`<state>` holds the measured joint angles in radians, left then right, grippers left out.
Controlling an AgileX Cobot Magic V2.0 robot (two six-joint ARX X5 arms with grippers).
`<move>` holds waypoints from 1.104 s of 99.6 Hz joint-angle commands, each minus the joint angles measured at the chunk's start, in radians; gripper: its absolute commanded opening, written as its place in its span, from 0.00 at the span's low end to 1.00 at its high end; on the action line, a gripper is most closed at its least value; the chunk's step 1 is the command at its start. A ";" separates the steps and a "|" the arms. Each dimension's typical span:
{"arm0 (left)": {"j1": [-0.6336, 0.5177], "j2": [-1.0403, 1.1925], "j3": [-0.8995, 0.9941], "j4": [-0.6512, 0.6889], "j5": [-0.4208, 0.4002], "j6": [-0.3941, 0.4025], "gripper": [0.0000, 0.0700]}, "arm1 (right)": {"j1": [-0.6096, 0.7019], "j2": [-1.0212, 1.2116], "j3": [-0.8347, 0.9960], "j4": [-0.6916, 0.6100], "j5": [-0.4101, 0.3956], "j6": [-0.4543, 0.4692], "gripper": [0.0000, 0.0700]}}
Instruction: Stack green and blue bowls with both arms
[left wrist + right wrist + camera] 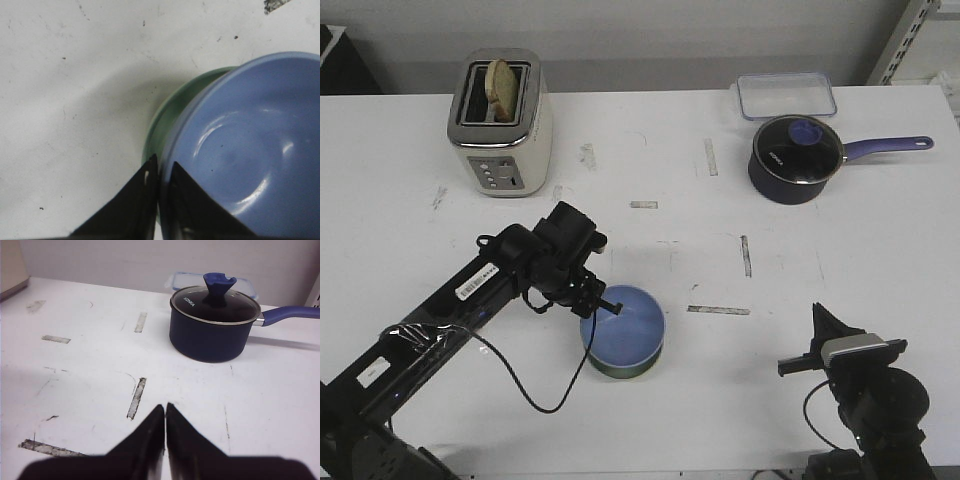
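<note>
since the blue bowl [623,327] is still held above the green bowl [167,112] near the table's [880,290] front edge, the blue bowl could be carried off if the left gripper [159,182], pinched on the blue rim, is withdrawn unopened; the right gripper [165,415] is pressed together, empty.

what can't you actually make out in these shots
- Green bowl: mostly covered by the blue bowl raised above it; only an edge shows in the front and left wrist views.
- Left gripper: fingers straddle the blue rim; contact unclear.
- Toaster button markings: too small, front view.
- Clear container: partly hidden by the saucepan.
</note>
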<state>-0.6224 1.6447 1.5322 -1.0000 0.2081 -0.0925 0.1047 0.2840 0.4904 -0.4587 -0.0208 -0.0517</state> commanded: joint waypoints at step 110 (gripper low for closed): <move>0.176 -0.170 0.121 0.164 -0.280 0.093 0.00 | 0.003 0.006 -0.001 0.011 0.003 0.010 0.00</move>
<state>-0.4625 1.5169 1.6623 -0.8780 -0.0727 -0.0128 0.1047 0.2840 0.4904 -0.4583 -0.0208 -0.0517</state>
